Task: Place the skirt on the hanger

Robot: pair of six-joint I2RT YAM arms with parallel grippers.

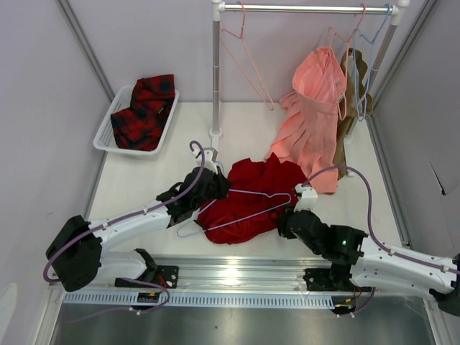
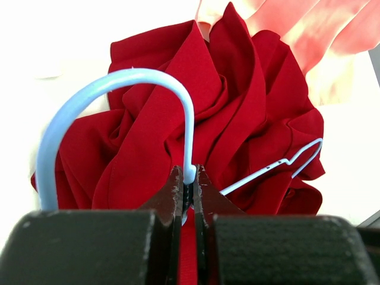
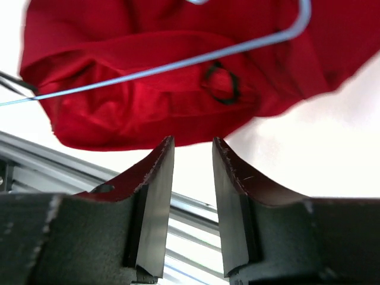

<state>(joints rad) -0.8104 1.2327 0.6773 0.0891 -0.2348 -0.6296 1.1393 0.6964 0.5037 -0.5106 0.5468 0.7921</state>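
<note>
Left gripper (image 2: 189, 178) pinched tight on the hanger (image 2: 141, 73) at the foot of its hook, the pale-blue triangle held in the air over the skirt (image 1: 251, 200). Skirt sits crumpled in a heap mid-table (image 1: 144, 187), just in front of the rail post (image 1: 215, 79), its far edge touching the hem of the pink pleated skirt (image 1: 313, 118) that hangs from the rail. Right gripper (image 3: 193, 148) low at the skirt's near right edge, fingers parted and holding nothing.
</note>
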